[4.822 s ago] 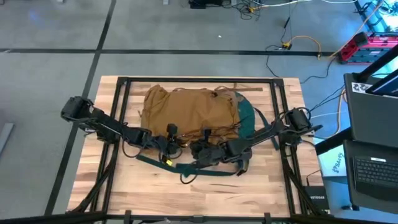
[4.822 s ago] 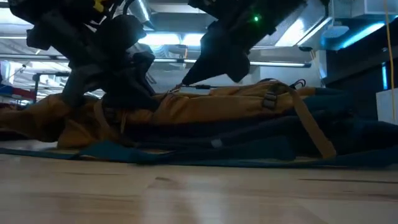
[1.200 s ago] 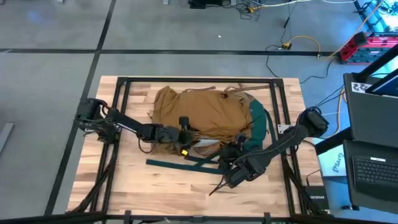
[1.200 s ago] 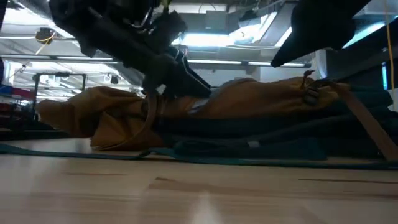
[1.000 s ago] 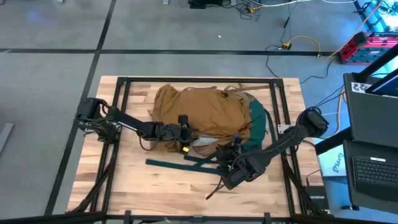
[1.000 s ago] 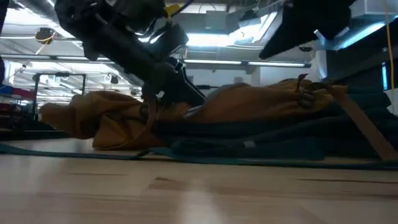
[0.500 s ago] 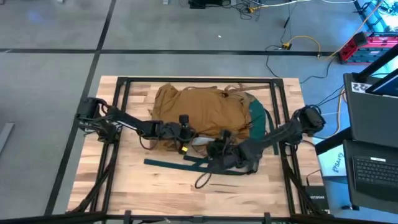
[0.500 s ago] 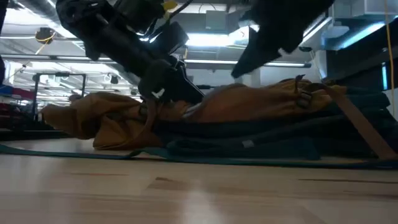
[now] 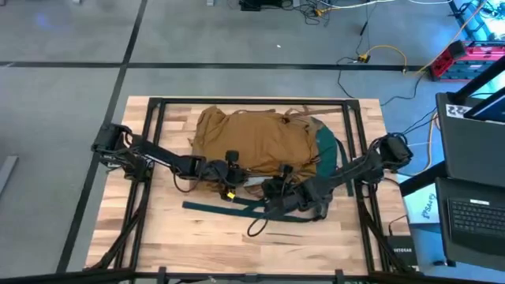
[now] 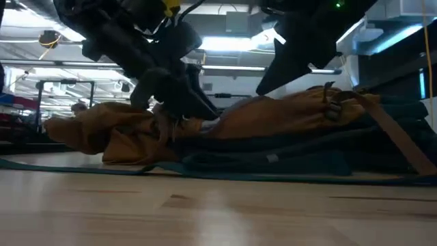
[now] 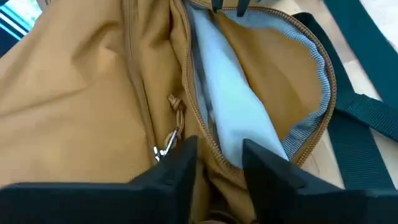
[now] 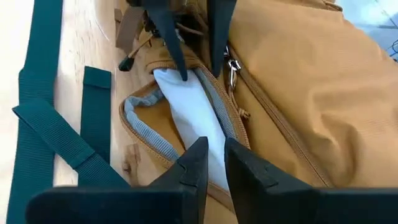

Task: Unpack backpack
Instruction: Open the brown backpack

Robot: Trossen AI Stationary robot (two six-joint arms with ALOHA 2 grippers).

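- High view: backpack (image 9: 256, 138) lies flat on the table (image 9: 158, 229).
- My left gripper (image 11: 219, 163) is parted over the pocket's zipper edge.
- My right gripper (image 12: 211, 163), narrowly parted, holds nothing, over pale contents (image 12: 189, 112).

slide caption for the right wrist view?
Right gripper, jaws slightly apart, over the backpack's unzipped pocket, where a white item shows; left gripper is open at the pocket's far edge.
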